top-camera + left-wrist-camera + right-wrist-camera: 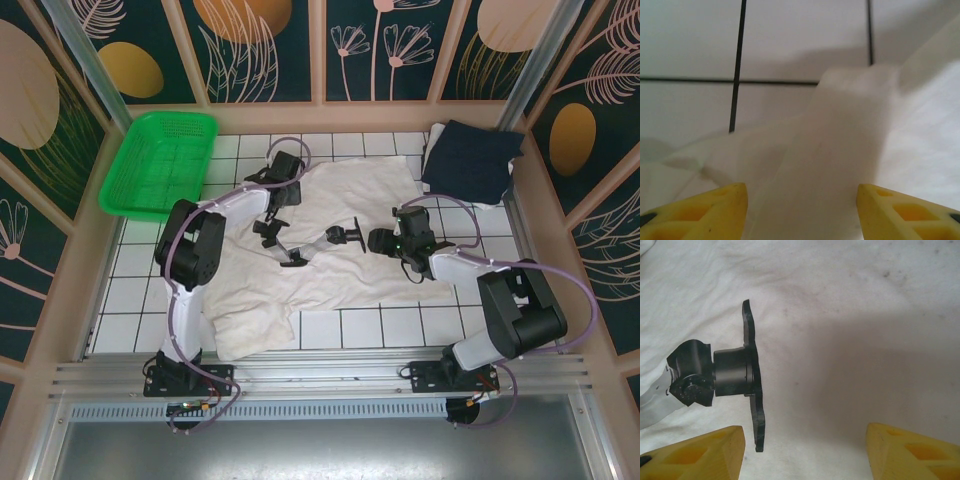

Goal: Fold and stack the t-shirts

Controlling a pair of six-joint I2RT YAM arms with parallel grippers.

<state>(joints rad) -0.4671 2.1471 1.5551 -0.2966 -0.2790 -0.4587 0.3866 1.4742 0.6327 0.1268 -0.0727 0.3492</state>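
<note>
Two shirts are in play. The navy shirt (472,158) sits folded at the far right corner of the table (130,290), well away from both arms. The cream shirt (360,285) sprawls across the middle, rumpled, with one end bunched toward the near edge on the left side. The green basket (160,160) sits at the far left corner.

Both arms reach in over the cream shirt from either side.

In the left wrist view, the left gripper (800,200) has its yellow fingers (715,210) spread wide and is gripping nothing. A raised fold of cream cloth runs straight up through the gap between them, from the bottom of the view out to the bare tiles beyond. More cloth lies off to the right. The fold sits between the fingers but is not pinched. Whether either finger brushes the fabric, I cannot tell.

In the right wrist view, the right gripper (804,440) is also released, its fingers (910,450) wide apart. Cream cloth lies flat beneath and ahead of them, filling the gap, with a soft shadow across the right half. Nothing is caught between them.
</note>
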